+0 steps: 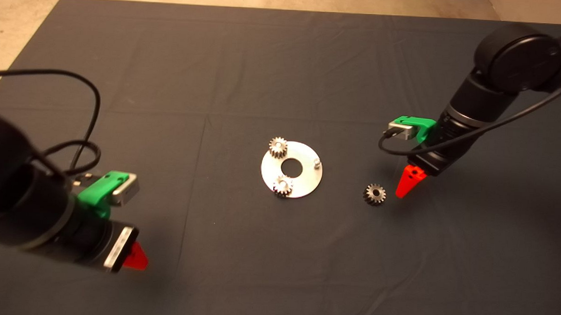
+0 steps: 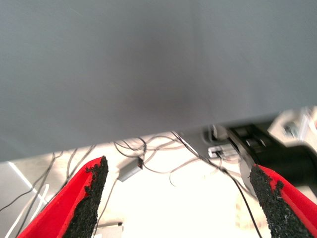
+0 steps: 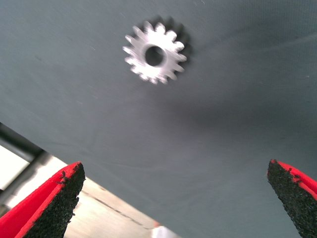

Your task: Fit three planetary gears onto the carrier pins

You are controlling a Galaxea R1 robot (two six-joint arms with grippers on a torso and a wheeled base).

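At the middle of the dark mat [image 1: 283, 73], seen from the head camera, you have the round shiny disc [image 1: 303, 182] with two planetary gears already seated, one at the far pin [image 1: 278, 147] and one at the near pin [image 1: 283, 185], while the third of the carrier pins [image 1: 316, 163] stands bare on the disc's right side. The loose gear [image 1: 375, 194] lies flat on the mat, well apart from the disc on its right, and your right gripper [image 1: 405, 185] hangs just beside it, on the gear's right. The left gripper [image 1: 136, 257] is moving at the lower left, away from everything. In the left wrist view its fingers [image 2: 89, 198] stand partly open over the mat's edge, with cables on a pale floor beyond and nothing between the pads. In the right wrist view the fingers [image 3: 59, 198] are spread wide and likewise empty, and the loose gear [image 3: 155, 53] lies ahead of them, bore showing, not yet between the pads. Expect that gear to be small, rigid metal, probably dense for its size and slick on its faces; I would take it across the toothed rim, where the pads can bite, keeping the bore free for the pin. The mat looks like soft cloth with faint creases, so the gear sits low and the fingertips would need to reach right down to the fabric.
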